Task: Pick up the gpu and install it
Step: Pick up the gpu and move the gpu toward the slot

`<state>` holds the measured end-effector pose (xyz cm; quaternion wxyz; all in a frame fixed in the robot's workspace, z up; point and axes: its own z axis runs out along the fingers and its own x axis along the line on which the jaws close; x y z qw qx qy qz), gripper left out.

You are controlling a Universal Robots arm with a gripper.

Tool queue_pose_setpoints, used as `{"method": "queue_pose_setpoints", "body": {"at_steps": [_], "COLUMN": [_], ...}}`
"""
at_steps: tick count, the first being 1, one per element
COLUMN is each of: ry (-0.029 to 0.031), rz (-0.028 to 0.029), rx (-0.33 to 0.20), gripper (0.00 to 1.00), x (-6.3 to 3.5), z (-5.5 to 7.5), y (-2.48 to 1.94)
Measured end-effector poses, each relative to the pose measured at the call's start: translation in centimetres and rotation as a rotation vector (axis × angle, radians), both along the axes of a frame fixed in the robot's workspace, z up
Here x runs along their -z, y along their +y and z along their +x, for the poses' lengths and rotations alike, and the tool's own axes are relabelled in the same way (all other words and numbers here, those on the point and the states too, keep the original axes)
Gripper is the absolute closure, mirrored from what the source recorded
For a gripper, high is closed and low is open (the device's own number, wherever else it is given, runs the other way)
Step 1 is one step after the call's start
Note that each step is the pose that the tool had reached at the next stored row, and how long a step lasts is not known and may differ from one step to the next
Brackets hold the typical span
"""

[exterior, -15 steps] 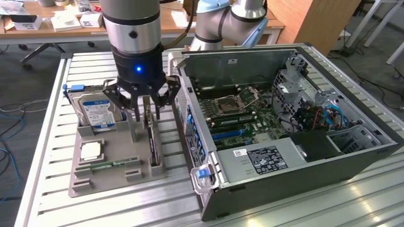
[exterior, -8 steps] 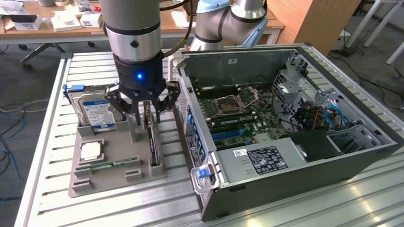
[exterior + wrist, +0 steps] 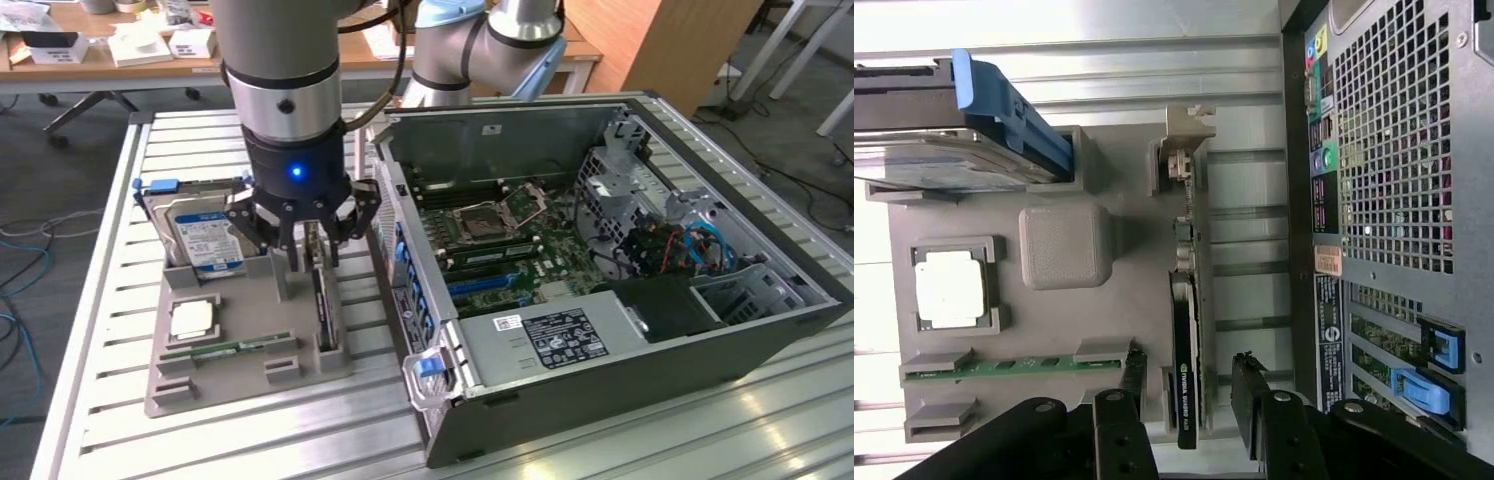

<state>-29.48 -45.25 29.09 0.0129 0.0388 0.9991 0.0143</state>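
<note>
— Where's the graphics card from here?

— Straight under the pincer. It stands on its thin edge in a slot of the grey tray, on the side nearest the computer case. Tray and case both sit on the slatted table.

— Which way does it run?

— Its long side runs along the tray, parallel to the case wall just beside it. The metal bracket end points toward the end of the tray where the hard drive sits. The dark part is the bit below the pincer.

— And the pincer itself?

— Spread wide, holding nothing. One of the fingers hangs on each flat side of the card, so the gap lines up across its thin way, not along its length.

— Touching it?

— Not that I can see. A sliver of tray shows between each finger and the card. I'd judge the card is straddled, with nothing gripped yet.
</note>
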Motion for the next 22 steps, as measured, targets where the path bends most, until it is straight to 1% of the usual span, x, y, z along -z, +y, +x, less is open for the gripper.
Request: {"method": "queue_pose_setpoints", "body": {"at_steps": [9, 12, 14, 15, 18, 22], "ry": [0.0000, 0.0000, 0.0002, 0.0002, 0.0000, -0.0001], "rz": [0.0000, 0.0001, 0.0018, 0.0041, 0.0078, 0.0093], "rx": [0.000, 0.000, 0.000, 0.000, 0.000, 0.000], "gripper": [0.53, 0.53, 0.53, 0.53, 0.53, 0.53], "x": [1.42, 1.72, 1.76, 1.77, 1.80, 1.84], "z": [0.0, 0.0, 0.0, 0.0, 0.0, 0.4], "y": [0.00, 0.00, 0.00, 0.01, 0.00, 0.00]}}
